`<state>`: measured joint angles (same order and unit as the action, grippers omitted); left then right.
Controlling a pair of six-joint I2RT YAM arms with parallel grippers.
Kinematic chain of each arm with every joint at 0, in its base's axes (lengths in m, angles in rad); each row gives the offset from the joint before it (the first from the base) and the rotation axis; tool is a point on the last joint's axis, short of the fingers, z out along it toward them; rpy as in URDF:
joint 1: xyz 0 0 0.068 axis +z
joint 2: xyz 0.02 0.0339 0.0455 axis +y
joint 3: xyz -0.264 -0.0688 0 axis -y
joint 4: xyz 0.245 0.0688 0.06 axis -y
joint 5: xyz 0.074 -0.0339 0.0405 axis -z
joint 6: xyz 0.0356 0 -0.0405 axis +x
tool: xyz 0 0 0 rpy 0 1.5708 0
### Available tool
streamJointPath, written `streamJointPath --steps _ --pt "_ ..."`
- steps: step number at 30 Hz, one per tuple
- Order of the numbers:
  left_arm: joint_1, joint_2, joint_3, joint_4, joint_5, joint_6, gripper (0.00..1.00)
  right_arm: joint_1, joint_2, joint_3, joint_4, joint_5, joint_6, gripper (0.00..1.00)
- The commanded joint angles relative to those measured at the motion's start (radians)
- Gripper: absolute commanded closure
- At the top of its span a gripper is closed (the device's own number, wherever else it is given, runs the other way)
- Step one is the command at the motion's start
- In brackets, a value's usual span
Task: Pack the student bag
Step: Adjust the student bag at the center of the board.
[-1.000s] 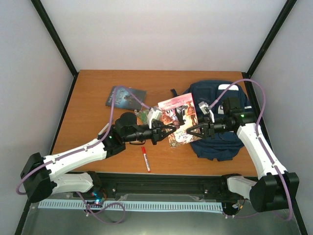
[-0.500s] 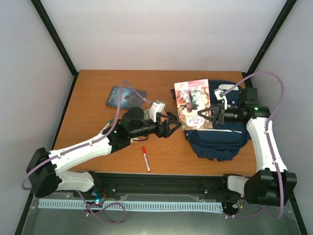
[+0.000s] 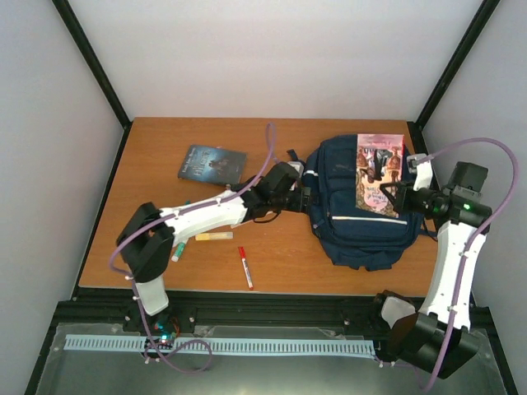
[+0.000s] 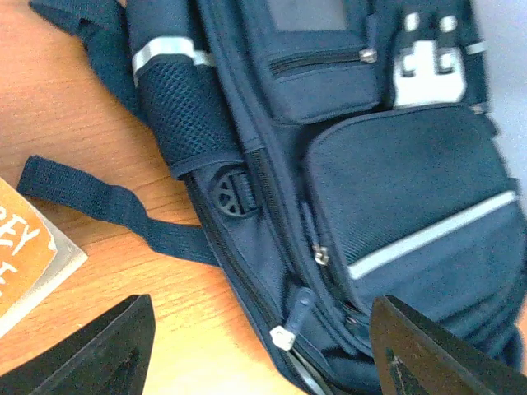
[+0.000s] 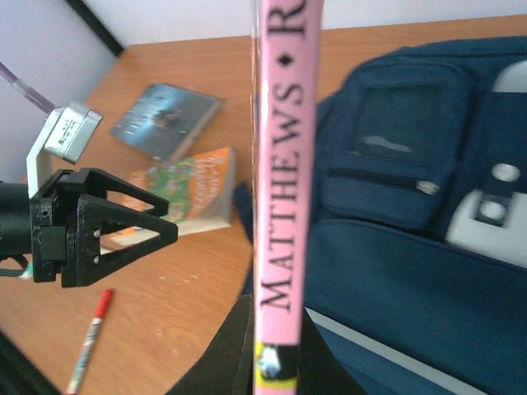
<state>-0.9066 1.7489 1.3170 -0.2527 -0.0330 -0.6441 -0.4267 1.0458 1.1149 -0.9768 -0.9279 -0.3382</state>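
The student bag (image 3: 362, 222), navy with thin white stripes, lies front-up on the right half of the table. My right gripper (image 3: 397, 196) is shut on the lower end of a pink-spined book (image 3: 380, 174) and holds it upright above the bag's right side. In the right wrist view the book's spine (image 5: 280, 189) rises from between the fingers (image 5: 235, 358). My left gripper (image 3: 306, 197) is open at the bag's left edge. In the left wrist view the gripper (image 4: 263, 362) has a zipper pull (image 4: 300, 317) of the bag (image 4: 395, 181) between its spread fingertips, untouched.
A dark book (image 3: 212, 163) lies at the back left. An orange and green book (image 5: 185, 193) lies beside the bag's left strap (image 4: 99, 206), under my left arm. A red marker (image 3: 245, 267), a yellow item (image 3: 214, 236) and another pen (image 3: 177, 251) lie near the front.
My left gripper let go of the pink book, opened and moved to the bag's left edge. My right gripper closed on the book and carried it up and right over the bag.
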Motion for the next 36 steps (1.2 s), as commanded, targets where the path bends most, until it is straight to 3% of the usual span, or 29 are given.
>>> streamJointPath --steps 1,11,19,27,33,36 --pt "0.009 0.104 0.131 -0.133 -0.042 -0.043 0.27 -0.044 -0.032 0.042 -0.073 0.163 -0.111 0.97" --pt "0.039 0.341 0.336 -0.224 -0.082 -0.102 0.35 -0.197 -0.064 0.025 -0.234 0.221 -0.307 0.97" --pt "0.060 0.449 0.446 -0.290 -0.038 -0.085 0.49 -0.202 -0.098 0.037 -0.263 0.357 -0.402 0.97" --pt "0.076 0.498 0.452 -0.178 0.087 -0.108 0.55 -0.203 -0.101 0.016 -0.279 0.396 -0.425 0.97" --pt "0.075 0.542 0.475 -0.149 0.145 -0.135 0.66 -0.204 -0.121 0.003 -0.292 0.409 -0.437 0.97" --pt "0.075 0.552 0.473 -0.142 0.148 -0.142 0.83 -0.203 -0.128 -0.005 -0.295 0.411 -0.439 0.97"
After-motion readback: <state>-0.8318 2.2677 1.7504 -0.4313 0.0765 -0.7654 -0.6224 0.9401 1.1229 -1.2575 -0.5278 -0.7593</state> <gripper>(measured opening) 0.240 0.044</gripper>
